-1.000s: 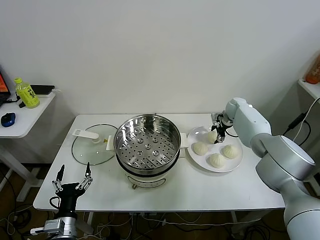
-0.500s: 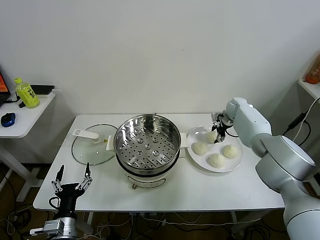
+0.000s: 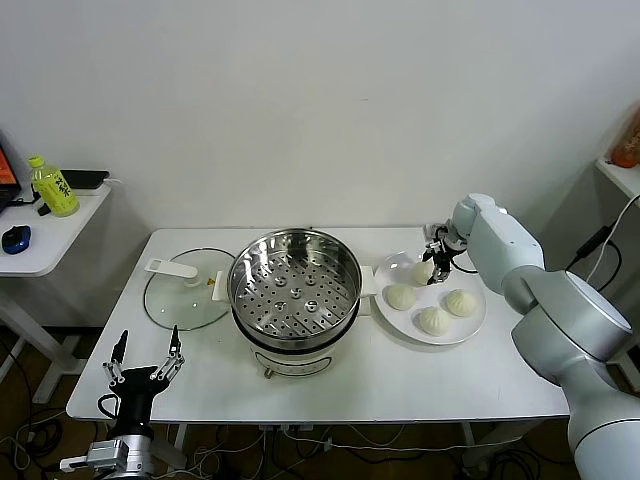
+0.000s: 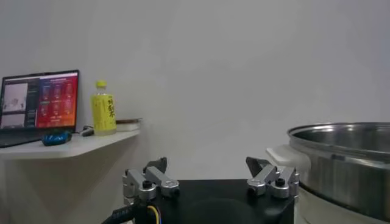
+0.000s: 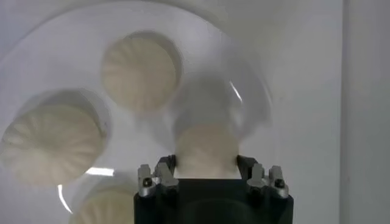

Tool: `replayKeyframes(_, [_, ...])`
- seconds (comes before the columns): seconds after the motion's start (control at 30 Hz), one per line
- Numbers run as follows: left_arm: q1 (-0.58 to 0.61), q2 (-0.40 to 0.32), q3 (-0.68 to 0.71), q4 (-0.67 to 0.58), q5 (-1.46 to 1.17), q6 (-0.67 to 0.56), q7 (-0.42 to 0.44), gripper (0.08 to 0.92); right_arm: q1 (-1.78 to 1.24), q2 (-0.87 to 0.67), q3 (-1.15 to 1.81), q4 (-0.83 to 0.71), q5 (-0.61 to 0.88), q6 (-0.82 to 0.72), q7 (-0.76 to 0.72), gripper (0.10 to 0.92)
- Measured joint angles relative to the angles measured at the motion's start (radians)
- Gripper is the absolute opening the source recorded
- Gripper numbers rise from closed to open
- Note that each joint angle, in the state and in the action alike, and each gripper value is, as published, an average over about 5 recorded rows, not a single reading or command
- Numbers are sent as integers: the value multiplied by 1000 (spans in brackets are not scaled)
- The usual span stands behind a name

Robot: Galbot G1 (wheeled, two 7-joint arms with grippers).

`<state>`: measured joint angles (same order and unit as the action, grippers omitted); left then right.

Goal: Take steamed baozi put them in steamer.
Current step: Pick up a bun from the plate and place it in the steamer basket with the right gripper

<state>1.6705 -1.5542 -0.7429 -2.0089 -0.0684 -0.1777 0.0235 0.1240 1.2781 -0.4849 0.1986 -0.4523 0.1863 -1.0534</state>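
The steamer (image 3: 295, 280) stands open at the table's middle, its perforated tray bare; its steel wall also shows in the left wrist view (image 4: 347, 158). My right gripper (image 3: 437, 262) is over the far side of the white plate (image 3: 398, 264), shut on one baozi (image 3: 424, 271), which sits between its fingers in the right wrist view (image 5: 206, 152). Three more baozi (image 3: 400, 296) (image 3: 434, 320) (image 3: 461, 302) lie on the plate, and they also show in the right wrist view (image 5: 140, 70). My left gripper (image 3: 147, 357) is open and empty, parked over the table's front left corner.
A round glass lid (image 3: 185, 290) with a white handle lies left of the steamer. A side table at far left holds a yellow-green bottle (image 3: 52, 186), a blue mouse (image 3: 15, 238) and a laptop (image 4: 39, 106). The wall is close behind.
My right gripper has shifted very slightly at the plate's far side with the baozi between its fingers. The left arm has not moved.
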Motion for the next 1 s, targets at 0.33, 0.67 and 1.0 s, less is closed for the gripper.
replayKeyframes(0.33, [-1, -4, -10, -2, 1, 1, -4, 823, 44, -54, -78, 126, 99, 6, -20, 619])
replayKeyframes(0.67, [8, -10, -12, -8, 8, -2, -5, 823, 152, -160, -248, 366, 275, 4, -34, 603])
replayKeyframes(1.0, [22, -17, -7, -14, 20, -9, -7, 823, 349, -234, -456, 690, 482, -5, -38, 602])
